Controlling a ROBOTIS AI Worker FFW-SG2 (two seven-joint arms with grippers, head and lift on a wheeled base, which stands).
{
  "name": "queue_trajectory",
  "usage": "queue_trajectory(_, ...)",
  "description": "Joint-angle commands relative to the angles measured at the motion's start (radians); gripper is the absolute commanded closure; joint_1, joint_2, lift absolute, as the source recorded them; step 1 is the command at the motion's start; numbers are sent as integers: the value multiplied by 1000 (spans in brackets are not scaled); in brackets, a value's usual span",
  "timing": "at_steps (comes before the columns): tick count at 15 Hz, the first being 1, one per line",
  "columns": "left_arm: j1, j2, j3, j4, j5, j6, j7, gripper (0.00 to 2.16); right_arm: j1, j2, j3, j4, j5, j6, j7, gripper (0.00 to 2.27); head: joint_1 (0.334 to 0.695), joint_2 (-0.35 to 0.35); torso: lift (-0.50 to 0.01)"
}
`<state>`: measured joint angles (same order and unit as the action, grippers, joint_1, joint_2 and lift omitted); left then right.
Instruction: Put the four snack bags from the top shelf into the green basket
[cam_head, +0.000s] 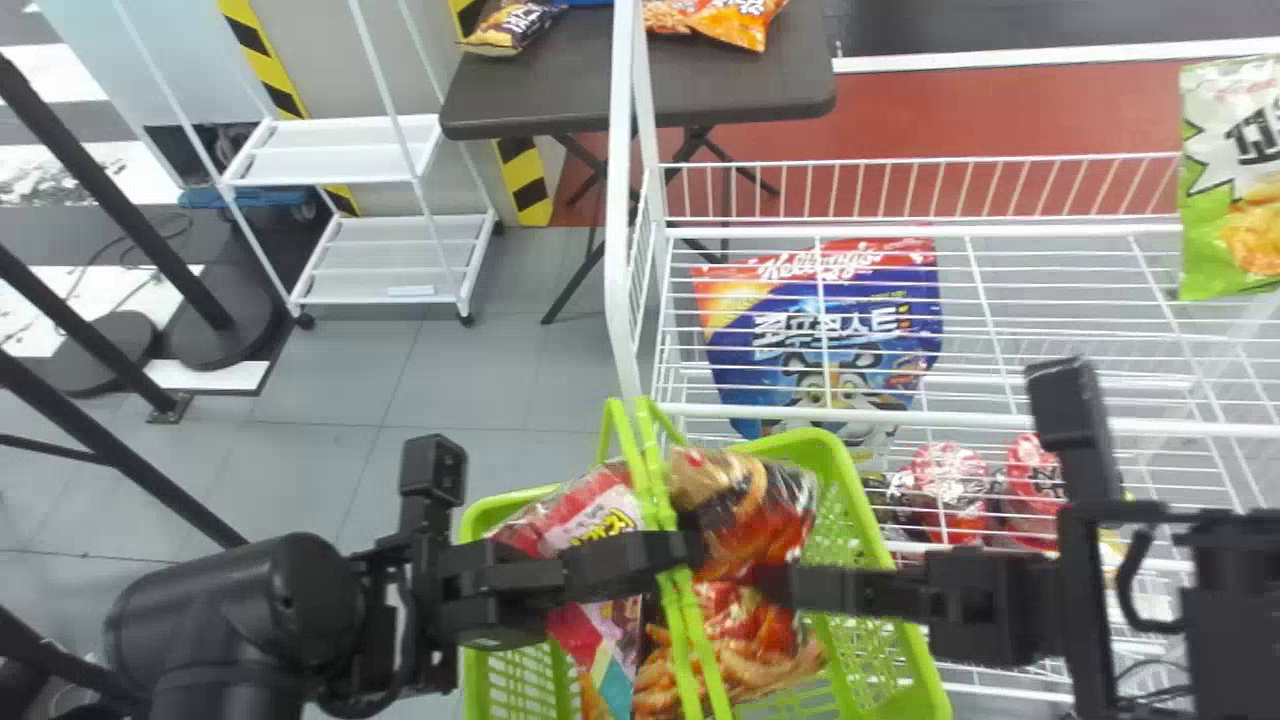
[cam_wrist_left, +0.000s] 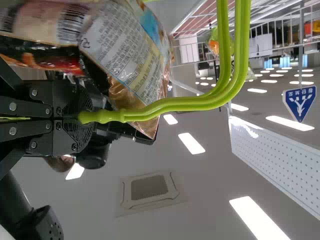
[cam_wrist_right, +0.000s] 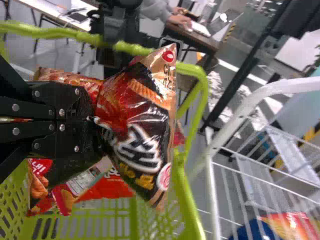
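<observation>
Bag (cam_wrist_right: 140, 120) clamped in the right claw (cam_wrist_right: 97, 121) sits at the green basket's (cam_head: 862, 500) mouth, beside the handle (cam_wrist_left: 165, 107) the left claw (cam_wrist_left: 82, 118) grips; release likely goes downward.

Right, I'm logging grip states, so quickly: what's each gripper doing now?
Left gripper: closed on the slim green plastic basket handles.
Right gripper: closed on a glossy black-and-red snack bag.

Left arm (cam_head: 225, 600), black, rounded casing (cam_head: 315, 590); right arm (cam_head: 1235, 600), black, squarish blocks (cam_head: 1070, 405); linkage plates (cam_wrist_right: 30, 108), flat, black, round silver screws (cam_wrist_right: 62, 112).
</observation>
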<state>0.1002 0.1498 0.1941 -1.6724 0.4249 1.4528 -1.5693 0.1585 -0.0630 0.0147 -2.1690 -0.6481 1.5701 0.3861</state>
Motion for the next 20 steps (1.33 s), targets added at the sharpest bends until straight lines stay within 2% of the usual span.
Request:
queue_trajectory(1, -1, -1, -12, -10, 12, 16, -11, 2148, -22, 0, 85, 58, 81, 2, -1, 2250, 695, 184, 0)
queue_trajectory(2, 1, 1, -8, -10, 14, 19, -11, 2148, -27, -3, 111, 57, 123, 2, -6, 1986, 695, 193, 0)
queue_trajectory(3, 1, 1, -4, -10, 14, 22, -11, 2148, -27, -5, 120, 34, 173, 2, -7, 1052, 695, 205, 0)
queue_trajectory(4, 3, 1, -1, -10, 14, 22, -11, 2148, -25, -8, 122, 8, 208, 2, -7, 19, 695, 207, 0)
queue_trajectory(6, 4, 1, 2, -10, 12, 22, -11, 2148, -16, -11, 76, -67, 232, 2, -7, -2, 695, 194, 0)
queue_trajectory(8, 4, 1, 1, -10, 12, 19, -11, 2148, -2, -11, -16, -120, 208, 2, 4, 56, 695, 169, 0)
queue_trajectory(11, 6, 1, 2, -10, 12, 19, -11, 2148, -10, -8, -193, -150, 174, -25, 7, 63, 695, 80, 0)
queue_trajectory(13, 10, 4, 5, -9, 12, 19, -11, 2148, -33, -8, -228, -94, 329, -350, -9, 60, 695, 13, 0)
queue_trajectory(15, 15, 2, 10, -9, 12, 19, -11, 2148, -89, -9, -249, 57, 493, -666, -41, 49, 695, -105, 0)
queue_trajectory(20, 26, 2, 16, -4, 12, 13, -11, 2148, -295, -14, -340, 505, 696, -1135, -95, 39, 695, -282, 0)
